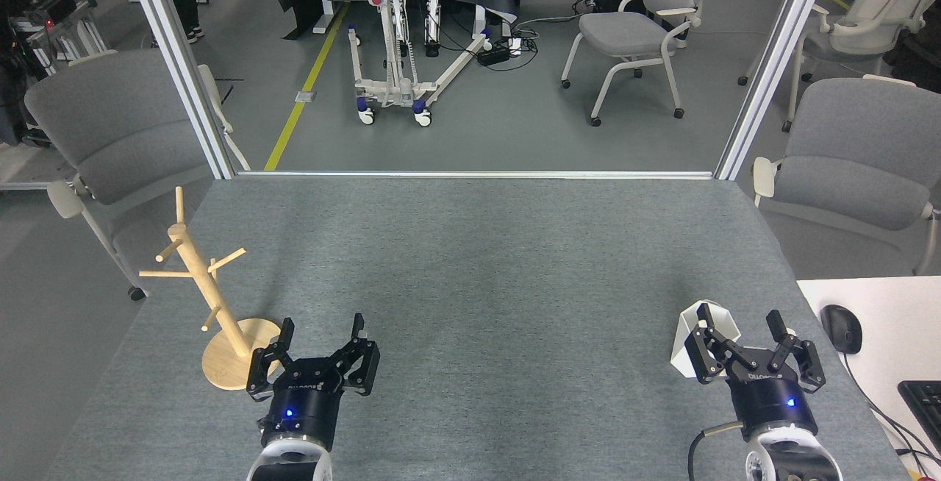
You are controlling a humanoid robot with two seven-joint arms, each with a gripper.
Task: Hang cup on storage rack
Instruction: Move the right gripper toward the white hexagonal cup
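Note:
The white faceted cup (689, 352) stands on the grey table near the front right. My right gripper (739, 316) is open just in front of it, and its left finger overlaps the cup's rim; I cannot tell whether that finger is inside the cup. The wooden storage rack (200, 280) stands at the front left on its round base (224, 367), with thin pegs branching from the post and nothing hanging on them. My left gripper (323, 323) is open and holds nothing, just right of the rack's base.
The grey felt table (470, 260) ends at a metal frame edge at the back. A white desk with a mouse (840, 328) and a keyboard (923, 401) adjoins the right side. Grey chairs (110, 135) stand beside both table sides.

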